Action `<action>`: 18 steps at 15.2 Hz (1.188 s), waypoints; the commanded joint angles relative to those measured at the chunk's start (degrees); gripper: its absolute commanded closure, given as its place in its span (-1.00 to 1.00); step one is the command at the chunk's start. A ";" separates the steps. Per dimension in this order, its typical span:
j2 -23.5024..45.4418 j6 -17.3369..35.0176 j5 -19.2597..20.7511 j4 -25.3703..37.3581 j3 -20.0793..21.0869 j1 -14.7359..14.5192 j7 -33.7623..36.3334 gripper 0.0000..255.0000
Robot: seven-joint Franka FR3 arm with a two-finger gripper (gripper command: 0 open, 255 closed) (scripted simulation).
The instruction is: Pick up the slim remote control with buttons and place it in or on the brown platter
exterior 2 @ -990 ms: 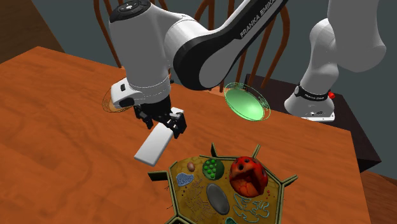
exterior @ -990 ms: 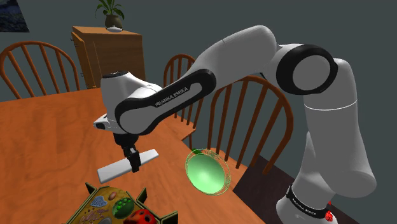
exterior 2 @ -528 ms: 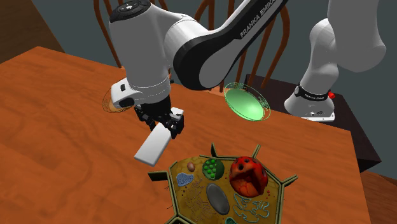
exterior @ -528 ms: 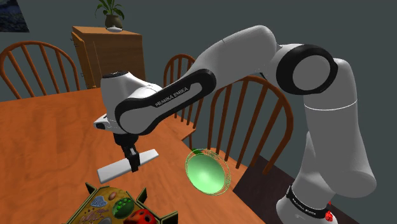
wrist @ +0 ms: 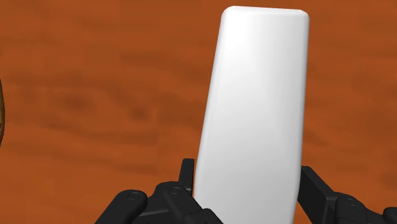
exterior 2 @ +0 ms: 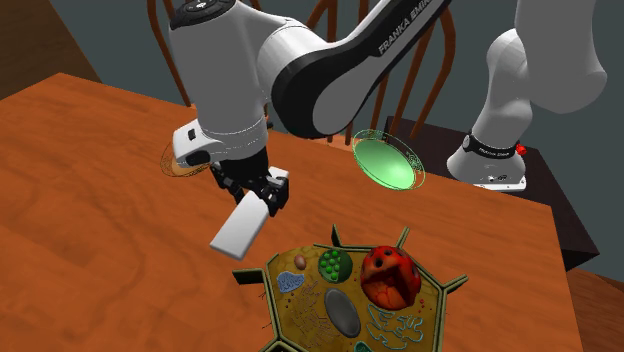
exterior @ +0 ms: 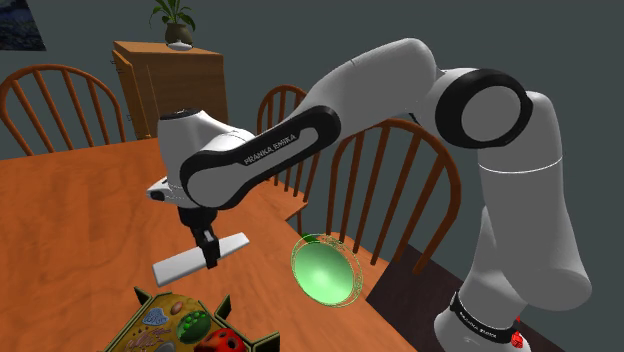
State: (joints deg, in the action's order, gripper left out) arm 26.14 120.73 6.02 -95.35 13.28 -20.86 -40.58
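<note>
Clearly, the jaws are pinching the slim remote (exterior 2: 238,228) across its width near its middle, and part of the body sticks out past them toward the second exterior view's lower left. It is drawn as a plain white slab with rounded corners, and no buttons can be made out. It hangs low over the wooden surface (exterior 2: 90,200), tilted; whether its far end touches the wood cannot be told.

Judging by its look, the remote should be light and rigid, so it will not bend. The smooth faces may be slippery, and even with a hold this close to the middle the free parts could swing or pivot in the jaws if it is moved quickly. A hold near the middle balances fairly well, but slow, level carrying seems wise.

The brown platter (exterior 2: 168,166) shows as a thin ring partly behind the arm's hand, near the remote. A green bowl (exterior 2: 388,162) and a multicoloured model tray (exterior 2: 350,295) sit on other sides.
</note>
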 commanded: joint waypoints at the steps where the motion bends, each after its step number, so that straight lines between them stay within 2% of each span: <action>1: -0.64 -1.20 -0.18 0.60 0.10 0.02 -0.06 1.00; 18: -4.29 -12.67 -1.28 8.52 0.64 0.09 -0.72 1.00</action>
State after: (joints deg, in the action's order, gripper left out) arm 22.09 108.81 4.80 -87.35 13.87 -20.70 -41.36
